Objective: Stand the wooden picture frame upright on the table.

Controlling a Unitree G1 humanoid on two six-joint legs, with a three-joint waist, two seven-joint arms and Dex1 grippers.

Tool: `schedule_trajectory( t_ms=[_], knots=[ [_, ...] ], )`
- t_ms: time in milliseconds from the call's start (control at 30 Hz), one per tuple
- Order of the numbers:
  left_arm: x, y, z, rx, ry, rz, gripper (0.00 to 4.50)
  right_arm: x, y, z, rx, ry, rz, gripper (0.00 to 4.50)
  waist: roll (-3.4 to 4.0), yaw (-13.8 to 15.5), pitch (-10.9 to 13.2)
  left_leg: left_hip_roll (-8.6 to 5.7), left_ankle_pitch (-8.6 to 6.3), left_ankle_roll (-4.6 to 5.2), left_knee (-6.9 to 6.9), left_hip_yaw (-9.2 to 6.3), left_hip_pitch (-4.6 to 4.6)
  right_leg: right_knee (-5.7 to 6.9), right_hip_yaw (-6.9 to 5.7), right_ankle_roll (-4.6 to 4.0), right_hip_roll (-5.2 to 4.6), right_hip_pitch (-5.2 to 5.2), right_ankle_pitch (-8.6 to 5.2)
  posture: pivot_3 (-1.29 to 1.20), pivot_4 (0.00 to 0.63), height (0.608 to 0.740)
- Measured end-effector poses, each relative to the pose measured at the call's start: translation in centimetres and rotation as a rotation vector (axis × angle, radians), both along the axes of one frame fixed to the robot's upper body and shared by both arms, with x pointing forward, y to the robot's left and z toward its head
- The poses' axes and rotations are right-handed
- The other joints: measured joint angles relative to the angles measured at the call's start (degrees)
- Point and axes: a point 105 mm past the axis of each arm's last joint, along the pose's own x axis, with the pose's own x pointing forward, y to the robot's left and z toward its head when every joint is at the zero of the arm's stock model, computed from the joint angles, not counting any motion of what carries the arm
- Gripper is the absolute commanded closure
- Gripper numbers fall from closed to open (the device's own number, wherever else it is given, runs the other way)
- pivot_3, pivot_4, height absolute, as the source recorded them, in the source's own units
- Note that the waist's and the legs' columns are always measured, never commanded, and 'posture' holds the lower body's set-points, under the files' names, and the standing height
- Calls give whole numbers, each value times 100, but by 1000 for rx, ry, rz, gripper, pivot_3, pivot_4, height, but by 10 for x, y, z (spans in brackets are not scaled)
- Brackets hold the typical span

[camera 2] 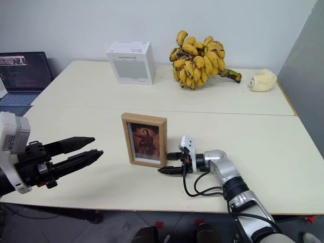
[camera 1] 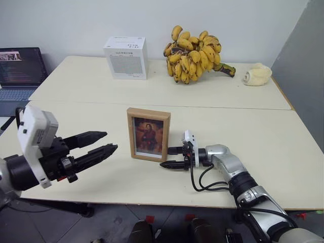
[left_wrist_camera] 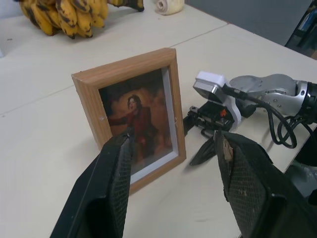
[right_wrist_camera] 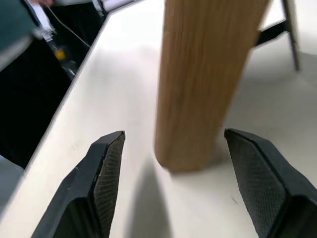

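Wooden picture frame (camera 1: 148,134) stands upright on the table (camera 1: 283,147), near the middle of the near slab, portrait side facing me. Light wood with straight grain, square-cut edges, a thin pale mat around a dark portrait photo. In the right wrist view its side is a plain wooden plank, its bottom end on the tabletop.

My right pincer (camera 1: 173,157) lies low at the frame's 3 o'clock, just beside its lower right corner, fingers spread and apart from the wood, gripping nothing. Its black pads (right_wrist_camera: 106,173) are cross-hatched.

My left pincer (camera 1: 104,142) hovers at the frame's 9 o'clock, well apart from it, also spread and empty, with bare tabletop between.

Tabletop is smooth pale cream, matte, a seam running across behind the frame. Open room all round the frame; near edge lies at 6 o'clock.

Far slab: white box (camera 1: 126,57) at 12 o'clock, bunch of bananas (camera 1: 195,54) at 1 o'clock, pale lumpy object (camera 1: 257,75) at 2 o'clock. Laptop (camera 1: 19,72) off the table at 10 o'clock. Plain white wall behind.
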Motion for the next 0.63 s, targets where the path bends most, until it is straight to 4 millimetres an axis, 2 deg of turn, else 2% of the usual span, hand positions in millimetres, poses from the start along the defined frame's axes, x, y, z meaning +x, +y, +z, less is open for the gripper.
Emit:
schedule_trajectory(
  t_ms=[100, 200, 300, 367, 467, 567, 633],
  knots=[
    [5, -3, -4, -8, -42, -1, 1784, -9, -32, -2, -121, -112, -10, 1121, 1, 74, 0, -9, -2, -2, -4, 6, 0, -5, 5, 2, -9, 2, -2, 0, 150, 740],
    [9, -6, -9, -7, -34, -25, 1784, -16, -66, 1, -223, -141, -50, 1121, -1, 94, -1, -9, -2, -2, -5, 12, 1, -8, 11, 7, -10, 1, -5, 0, 150, 740],
    [12, -6, -12, -37, -15, -50, 1784, -22, -89, 15, -279, -157, -102, 1121, 4, 72, 3, -5, -1, -2, -5, 20, 6, -2, 16, 17, -9, -3, -13, 0, 150, 740],
    [14, -4, -13, -48, -5, -62, 1784, -24, -95, 38, -264, -183, -135, 1121, 6, 16, 4, 1, -1, -1, -7, 33, 15, -1, 26, 19, -7, -3, -13, 0, 150, 740],
    [15, -3, -17, -49, 18, -88, 1784, -30, -94, 87, -191, -250, -183, 1121, 3, -11, 3, 2, -2, -1, -10, 39, 20, -1, 30, 20, -7, -2, -14, 0, 150, 740],
    [18, 0, -16, -39, 9, -82, 1784, -37, -84, 113, -117, -253, -206, 1121, 1, 2, 2, 1, -2, -1, -10, 38, 17, -3, 30, 20, -8, -3, -14, 0, 150, 740],
    [19, 1, -16, -35, 5, -77, 1784, -40, -80, 120, -98, -242, -215, 1121, 0, 14, 2, -1, -2, -1, -10, 39, 17, -7, 31, 20, -10, -3, -15, 0, 150, 740]
  ],
)
